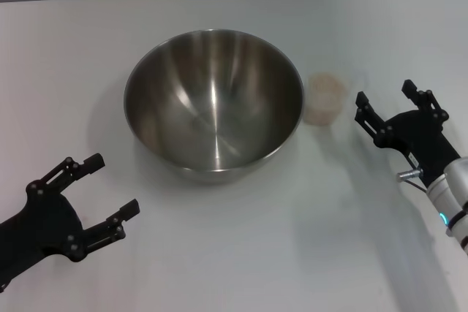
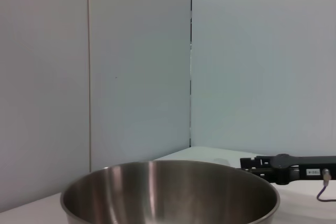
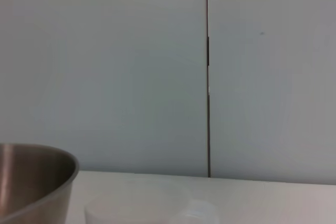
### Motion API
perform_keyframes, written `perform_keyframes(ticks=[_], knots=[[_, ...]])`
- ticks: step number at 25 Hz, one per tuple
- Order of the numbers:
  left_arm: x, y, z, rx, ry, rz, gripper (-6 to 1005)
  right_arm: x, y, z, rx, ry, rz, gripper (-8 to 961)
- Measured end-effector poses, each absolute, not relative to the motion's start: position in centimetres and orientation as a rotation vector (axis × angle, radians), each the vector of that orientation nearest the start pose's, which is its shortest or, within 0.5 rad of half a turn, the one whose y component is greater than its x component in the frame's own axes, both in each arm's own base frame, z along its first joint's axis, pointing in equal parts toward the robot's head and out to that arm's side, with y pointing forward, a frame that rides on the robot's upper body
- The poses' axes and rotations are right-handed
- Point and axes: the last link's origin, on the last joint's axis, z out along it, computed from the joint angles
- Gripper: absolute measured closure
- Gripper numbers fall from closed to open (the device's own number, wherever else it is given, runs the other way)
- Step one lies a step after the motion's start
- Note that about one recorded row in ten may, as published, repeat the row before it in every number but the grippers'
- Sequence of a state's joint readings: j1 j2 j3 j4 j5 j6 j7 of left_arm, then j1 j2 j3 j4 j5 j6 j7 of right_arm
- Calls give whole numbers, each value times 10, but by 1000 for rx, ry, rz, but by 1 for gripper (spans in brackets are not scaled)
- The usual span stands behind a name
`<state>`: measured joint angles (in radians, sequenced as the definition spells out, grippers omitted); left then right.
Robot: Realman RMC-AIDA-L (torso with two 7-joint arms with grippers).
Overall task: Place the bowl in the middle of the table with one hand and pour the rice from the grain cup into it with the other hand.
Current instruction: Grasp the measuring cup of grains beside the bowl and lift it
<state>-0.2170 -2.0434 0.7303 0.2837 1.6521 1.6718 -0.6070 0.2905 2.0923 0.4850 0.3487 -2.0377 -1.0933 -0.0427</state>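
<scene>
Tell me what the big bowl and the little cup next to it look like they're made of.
The bowl looks like stainless steel, brushed inside: grey, shiny, with bright streaks of reflected light down its wall. The grain cup looks like translucent plastic, probably: its wall is cloudy and pale, and the off-white rice shows through it. Both stand on the white, matte table.

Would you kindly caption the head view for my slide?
Empty steel bowl mid-table, grain cup beside it; left gripper and right gripper open nearby.
</scene>
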Motion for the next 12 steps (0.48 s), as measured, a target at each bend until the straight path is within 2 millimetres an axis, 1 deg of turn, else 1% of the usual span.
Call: perform_keyframes(ticks=[4, 12], knots=[[-331, 212, -19, -2403, -321, -910, 130, 324, 283, -76, -1757, 621, 579, 135], [-331, 212, -19, -2388, -324, -916, 130, 325, 289, -73, -1749, 618, 571, 135]])
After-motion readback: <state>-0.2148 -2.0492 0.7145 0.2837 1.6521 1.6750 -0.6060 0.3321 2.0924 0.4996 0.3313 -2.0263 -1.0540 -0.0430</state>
